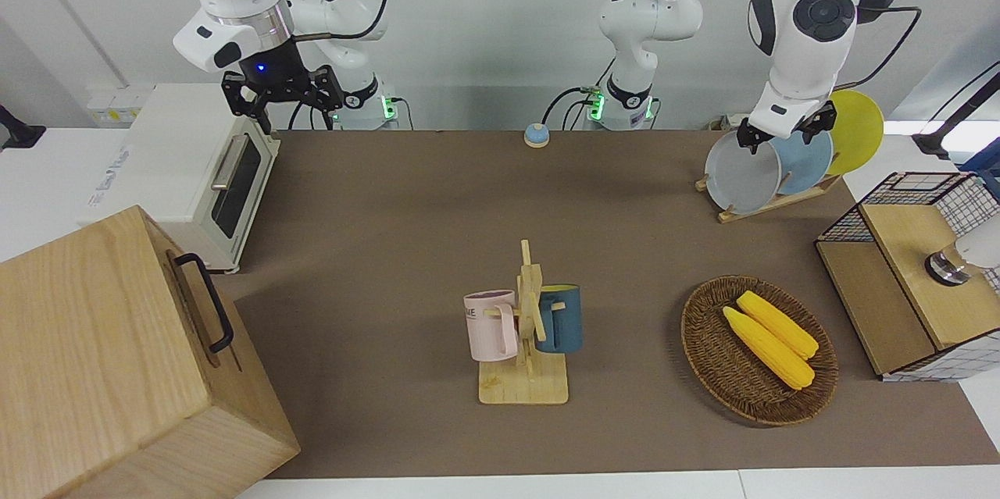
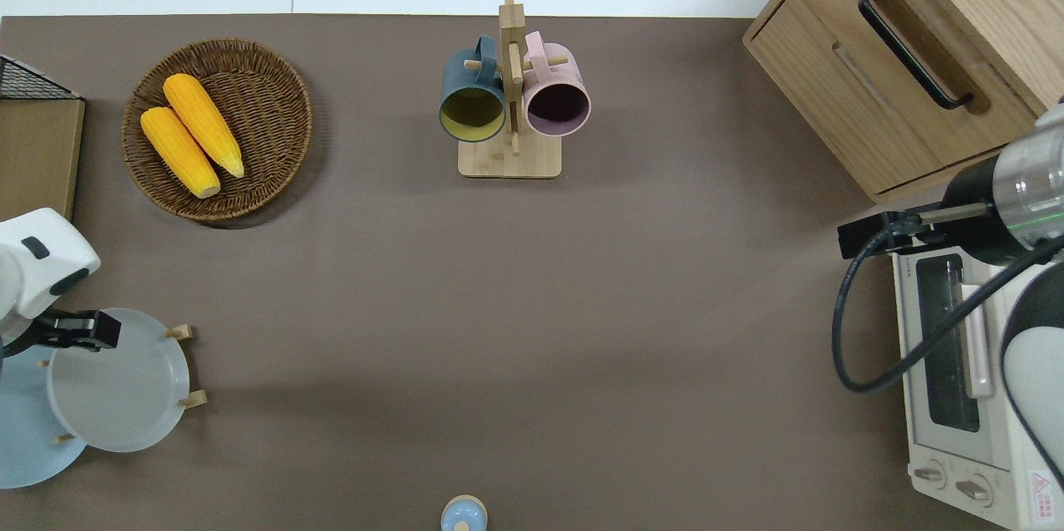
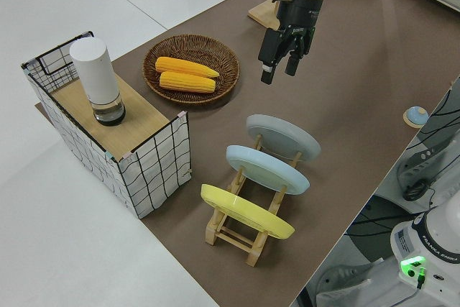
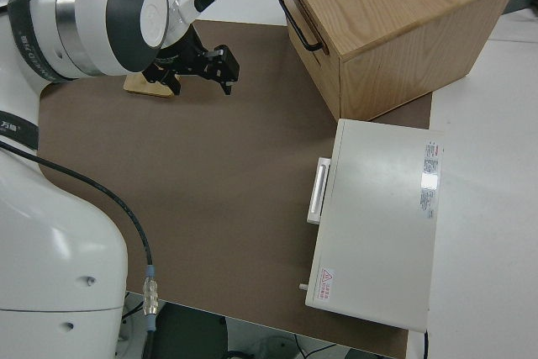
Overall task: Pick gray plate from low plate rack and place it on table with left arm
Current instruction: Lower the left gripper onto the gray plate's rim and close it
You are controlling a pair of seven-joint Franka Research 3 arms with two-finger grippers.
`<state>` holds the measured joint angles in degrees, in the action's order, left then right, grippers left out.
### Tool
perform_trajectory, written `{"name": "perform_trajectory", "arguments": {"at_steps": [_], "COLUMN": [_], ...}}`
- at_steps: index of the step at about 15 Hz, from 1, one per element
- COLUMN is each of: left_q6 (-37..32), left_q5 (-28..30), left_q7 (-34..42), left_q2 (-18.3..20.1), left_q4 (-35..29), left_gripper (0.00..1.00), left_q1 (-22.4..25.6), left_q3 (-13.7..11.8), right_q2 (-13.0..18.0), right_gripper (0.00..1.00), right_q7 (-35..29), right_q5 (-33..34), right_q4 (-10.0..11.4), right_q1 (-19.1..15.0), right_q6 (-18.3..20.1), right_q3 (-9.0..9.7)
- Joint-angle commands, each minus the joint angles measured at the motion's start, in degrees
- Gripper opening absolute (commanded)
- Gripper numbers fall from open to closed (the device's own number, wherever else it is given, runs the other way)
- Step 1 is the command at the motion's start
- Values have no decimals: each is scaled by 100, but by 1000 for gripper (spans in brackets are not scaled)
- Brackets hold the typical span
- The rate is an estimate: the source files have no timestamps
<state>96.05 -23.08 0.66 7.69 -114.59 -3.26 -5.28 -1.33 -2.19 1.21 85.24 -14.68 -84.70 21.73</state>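
The gray plate point(image 1: 741, 172) leans in the low plate rack point(image 1: 769, 204) at the left arm's end of the table point(image 1: 391, 210), in the slot farthest from the light blue plate's neighbour, the yellow plate. It also shows in the overhead view point(image 2: 125, 388) and the left side view point(image 3: 284, 138). My left gripper point(image 1: 781, 132) is open and empty, over the gray plate's top rim in the overhead view point(image 2: 79, 330), a little above it in the left side view point(image 3: 279, 70). My right gripper point(image 1: 281, 93) is open and parked.
A light blue plate point(image 1: 806, 162) and a yellow plate point(image 1: 857, 128) share the rack. A wicker basket point(image 1: 707, 351) with two corn cobs, a wire crate point(image 1: 906, 194), a mug tree point(image 1: 525, 327), a wooden cabinet point(image 1: 109, 358), a toaster oven point(image 1: 180, 171) and a small bell point(image 1: 536, 135) stand around.
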Motion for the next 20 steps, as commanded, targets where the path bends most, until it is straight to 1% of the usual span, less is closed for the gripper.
{"name": "perform_trajectory", "arguments": {"at_steps": [1, 2, 4, 6, 7, 9, 11, 13, 14, 17, 19, 20], "left_q6": [63, 71, 89, 168, 194, 308, 370, 432, 449, 458, 458, 458], "left_q5": [-188, -188, -188, -170, -153, -109, 145, 347, 374, 375, 383, 383], "left_q7": [-31, -39, -39, -57, -100, -215, -303, -312, -312, -329, -338, -347], "left_q2": [224, 224, 206, 171, 171, 110, 66, 4, -4, 4, 4, 4], "left_q4": [-380, -414, -502, -581, -651, -783, -837, -845, -872, -881, -881, -881], "left_gripper": [993, 991, 991, 989, 989, 954, 914, 781, 678, 481, 279, 209], "left_q1": [-52, -52, -26, -26, -26, -26, -17, 18, 18, 18, 18, 18], "left_q3": [-227, -324, -412, -553, -571, -614, -624, -702, -711, -738, -738, -747], "right_q2": [10, 10, 10, 10, 10, 10, 10, 10, 10, 10, 10, 10], "right_gripper": [983, 983, 983, 983, 983, 983, 983, 983, 983, 983, 983, 983], "right_q7": [-80, -80, -80, -80, -80, -80, -80, -80, -80, -80, -80, -80], "right_q5": [19, 19, 19, 19, 19, 19, 19, 19, 19, 19, 11, 19], "right_q4": [-60, -60, -60, -60, -60, -60, -60, -60, -60, -60, -60, -60], "right_q1": [-149, -149, -149, -149, -149, -149, -149, -149, -149, -149, -149, -149], "right_q6": [94, 94, 94, 94, 94, 94, 94, 94, 94, 94, 94, 94], "right_q3": [139, 139, 139, 139, 139, 139, 139, 139, 139, 139, 139, 139]}}
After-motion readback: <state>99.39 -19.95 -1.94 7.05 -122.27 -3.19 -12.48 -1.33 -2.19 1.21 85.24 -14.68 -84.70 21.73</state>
